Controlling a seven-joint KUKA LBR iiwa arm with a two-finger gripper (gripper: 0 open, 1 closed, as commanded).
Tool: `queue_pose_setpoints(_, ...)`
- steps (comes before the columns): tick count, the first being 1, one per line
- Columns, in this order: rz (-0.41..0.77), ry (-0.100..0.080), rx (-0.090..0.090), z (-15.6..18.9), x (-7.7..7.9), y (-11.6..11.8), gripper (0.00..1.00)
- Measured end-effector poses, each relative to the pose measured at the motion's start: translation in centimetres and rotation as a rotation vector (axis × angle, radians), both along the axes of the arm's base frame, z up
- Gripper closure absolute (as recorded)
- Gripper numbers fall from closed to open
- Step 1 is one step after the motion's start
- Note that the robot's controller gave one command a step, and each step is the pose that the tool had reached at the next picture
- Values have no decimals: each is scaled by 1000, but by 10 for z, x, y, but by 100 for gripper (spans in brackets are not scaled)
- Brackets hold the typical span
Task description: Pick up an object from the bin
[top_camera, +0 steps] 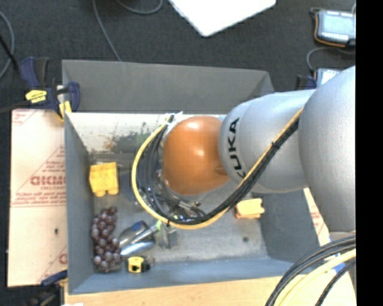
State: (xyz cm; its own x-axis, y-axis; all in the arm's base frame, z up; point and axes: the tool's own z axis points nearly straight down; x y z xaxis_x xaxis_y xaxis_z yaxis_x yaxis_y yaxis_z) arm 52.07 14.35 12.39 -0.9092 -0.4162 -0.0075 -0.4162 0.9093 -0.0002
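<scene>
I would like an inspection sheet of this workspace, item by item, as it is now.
Surface: grey metal bin, floor scuffed near the far wall.
Job's things: silvery object, purple grape bunch, yellow block, orange block, small yellow-black item.
Clutter: nothing seen.
Grippers: gripper low in the bin, beside the silvery object; state unclear.
Cables: yellow and black cables loop round the orange cover.
Surroundings: white sheet beyond the bin.

Gripper (pixel 166 234) low in grey bin (pixel 167 89), just beside silvery-blue object (pixel 135 236); purple grape bunch (pixel 104 239) further left; yellow block (pixel 103 179) above; orange block (pixel 249 208) right.
</scene>
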Motion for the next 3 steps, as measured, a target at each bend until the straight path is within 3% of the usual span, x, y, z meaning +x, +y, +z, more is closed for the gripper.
queue_pose_setpoints(1,146,5,-2,-53,0,-10,0)
queue_pose_setpoints(2,423,-3,-3,-53,-5,-6,100)
queue_pose_setpoints(3,422,-3,-3,-53,-5,-6,100)
